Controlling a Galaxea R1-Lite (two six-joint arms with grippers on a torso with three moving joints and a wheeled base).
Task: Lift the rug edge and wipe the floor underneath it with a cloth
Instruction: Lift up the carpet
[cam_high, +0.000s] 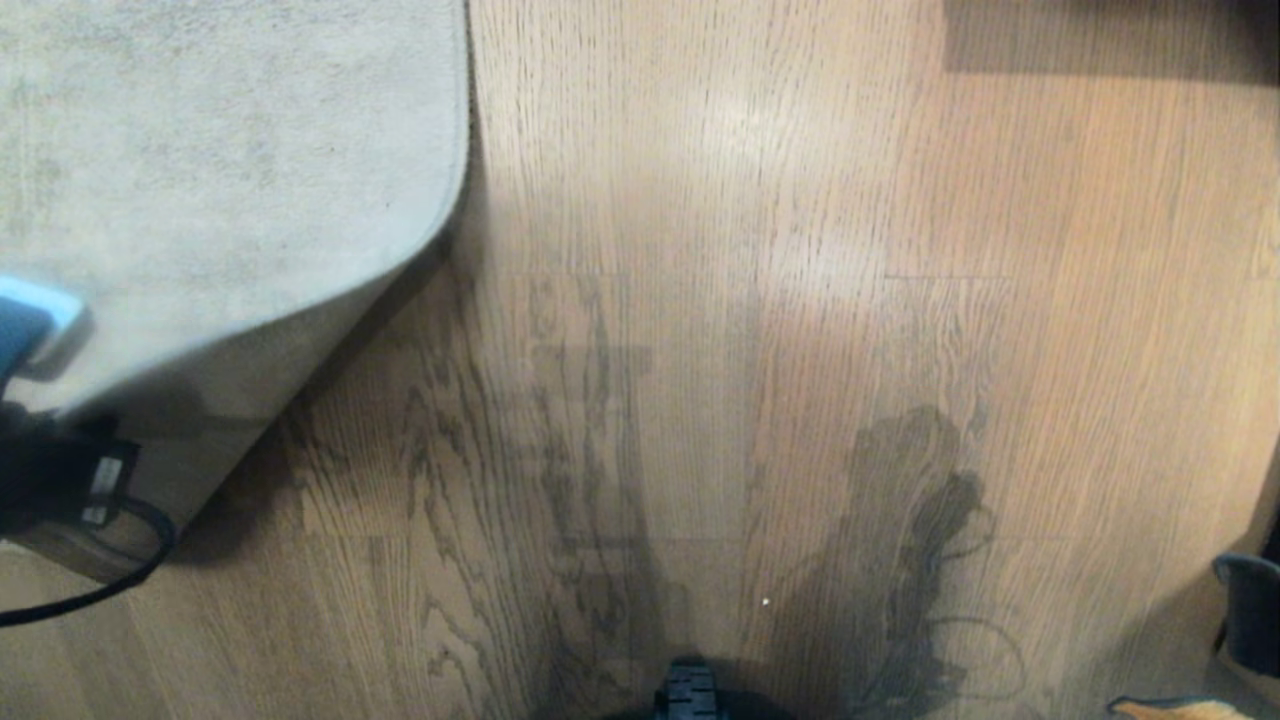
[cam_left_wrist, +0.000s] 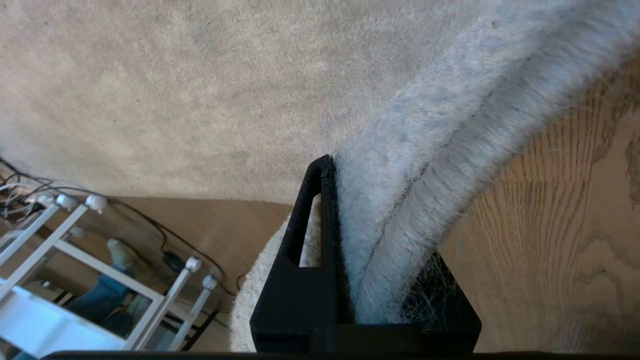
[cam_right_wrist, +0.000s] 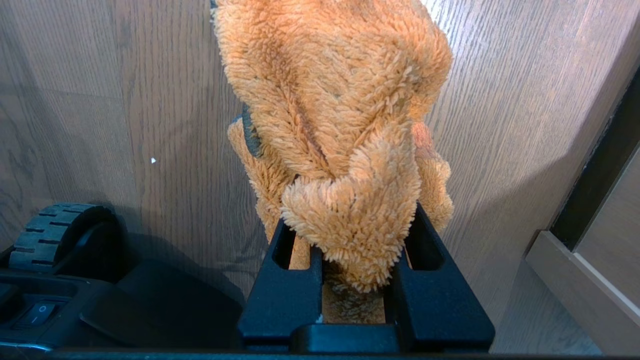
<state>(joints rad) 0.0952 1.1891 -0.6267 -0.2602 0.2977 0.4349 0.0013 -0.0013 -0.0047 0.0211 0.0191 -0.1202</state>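
Brown wood-grain floor (cam_high: 760, 300), slightly glossy. Rug edge (cam_left_wrist: 425, 200): raised off the planks at the robot's left, pinched tight in left gripper (cam_left_wrist: 350, 240). Cloth (cam_right_wrist: 340, 130): orange, fuzzy, clamped in right gripper (cam_right_wrist: 355, 265), hanging above the floor beside a wheel (cam_right_wrist: 55, 235).

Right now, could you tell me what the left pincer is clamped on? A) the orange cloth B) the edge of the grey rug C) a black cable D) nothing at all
B: in the left wrist view the left pincer pinches the rug edge, lifted off the floor; the cloth sits in the right pincer.
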